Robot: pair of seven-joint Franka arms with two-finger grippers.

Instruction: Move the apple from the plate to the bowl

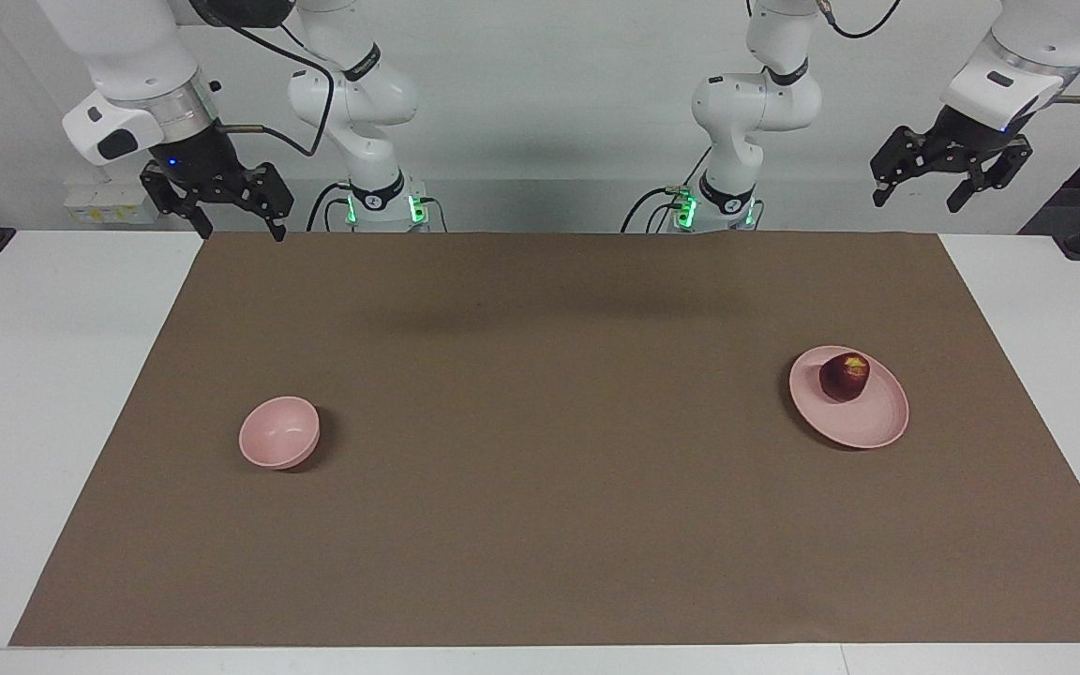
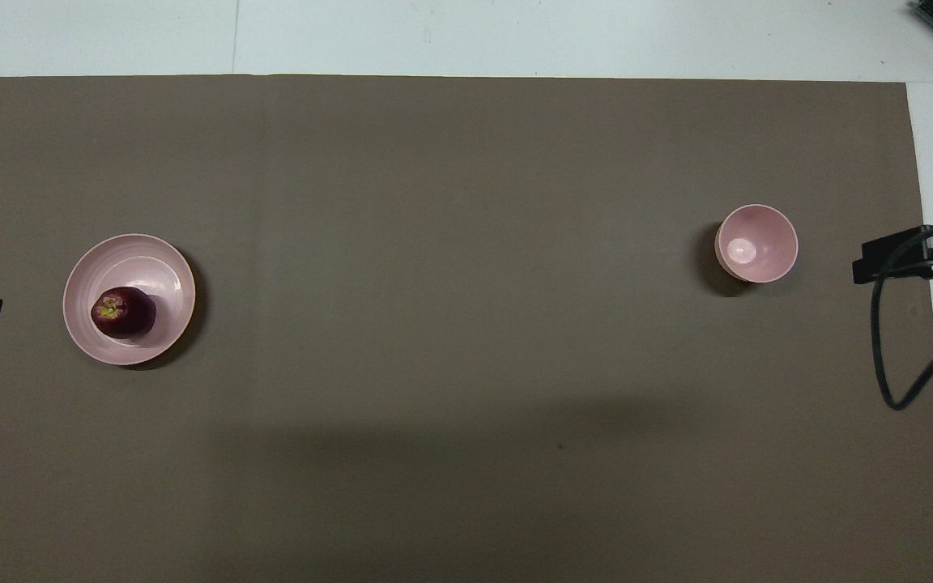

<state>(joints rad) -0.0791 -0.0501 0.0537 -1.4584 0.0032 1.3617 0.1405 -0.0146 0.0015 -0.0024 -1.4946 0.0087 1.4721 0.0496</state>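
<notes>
The small dark-red apple [image 1: 845, 376] is sitting on the wide pale-pink plate [image 1: 863, 427] toward the left arm's end of the bench, so the left gripper [image 1: 951, 183], hanging open and empty like the waiting right gripper [image 1: 226, 214], is reaching more easily than its partner near the deep pink bowl [image 1: 279, 432].

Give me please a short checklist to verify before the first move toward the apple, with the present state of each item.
1. Apple on the plate: ok, it sits off-centre, toward the robots.
2. Bowl has nothing in it and is upright: ok.
3. Left hand open and holding nothing: ok, raised at the left arm's end of the table.
4. Right hand out of the way: ok, it waits raised at its own end, open.
5. Mat between plate and bowl bare: ok.
6. Apple steady enough to grasp: cannot tell.
</notes>
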